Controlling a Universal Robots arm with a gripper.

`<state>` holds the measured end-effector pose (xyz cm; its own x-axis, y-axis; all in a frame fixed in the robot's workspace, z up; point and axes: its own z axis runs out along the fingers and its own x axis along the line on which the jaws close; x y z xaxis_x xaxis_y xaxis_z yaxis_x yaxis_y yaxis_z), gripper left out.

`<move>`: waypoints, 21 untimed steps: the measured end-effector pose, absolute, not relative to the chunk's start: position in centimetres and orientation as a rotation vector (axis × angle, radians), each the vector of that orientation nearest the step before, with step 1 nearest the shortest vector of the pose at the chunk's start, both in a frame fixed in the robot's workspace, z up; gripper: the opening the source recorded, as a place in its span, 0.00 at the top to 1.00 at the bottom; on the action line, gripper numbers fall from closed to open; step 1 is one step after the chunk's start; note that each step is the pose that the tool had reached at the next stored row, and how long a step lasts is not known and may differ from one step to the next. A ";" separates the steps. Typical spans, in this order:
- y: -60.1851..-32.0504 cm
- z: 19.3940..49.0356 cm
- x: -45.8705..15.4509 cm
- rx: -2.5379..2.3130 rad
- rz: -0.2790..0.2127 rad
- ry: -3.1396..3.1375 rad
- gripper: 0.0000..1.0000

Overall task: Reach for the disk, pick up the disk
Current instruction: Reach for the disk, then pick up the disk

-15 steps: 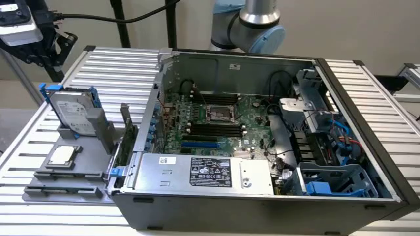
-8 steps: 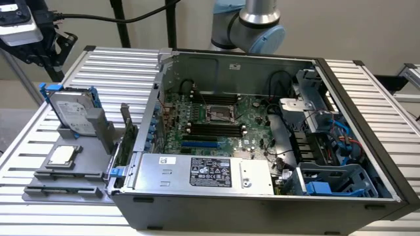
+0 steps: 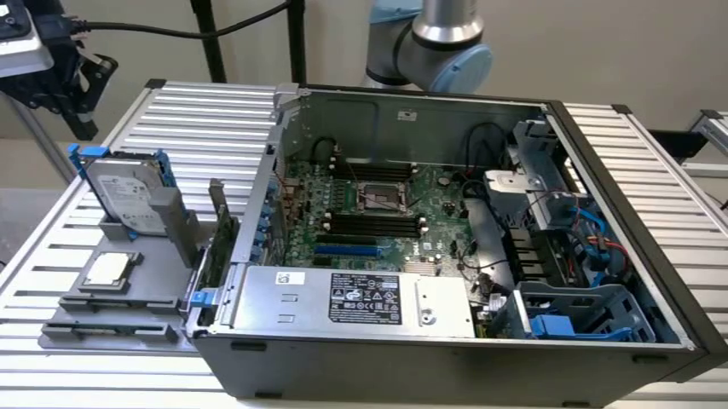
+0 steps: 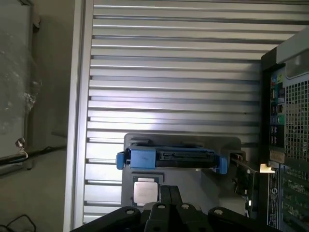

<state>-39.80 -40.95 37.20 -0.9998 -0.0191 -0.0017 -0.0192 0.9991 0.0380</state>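
Exterior view: the disk (image 3: 128, 200) stands on edge in a grey holder (image 3: 119, 298) on the slatted table (image 3: 205, 111), at the exterior view's left of the open computer case (image 3: 455, 366). The gripper (image 3: 88, 128) hangs above the disk, apart from it. Wrist view: the gripper (image 4: 169, 189) is closed narrow and empty; the disk (image 4: 166, 158) lies just beyond it, seen edge-on.
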 end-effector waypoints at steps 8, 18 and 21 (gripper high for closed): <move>-39.1 37.0 -41.7 -0.032 0.048 3.140 0.89; -38.5 37.0 -41.8 -0.058 0.044 3.139 0.89; -38.5 37.0 -41.8 -0.143 0.044 3.137 0.89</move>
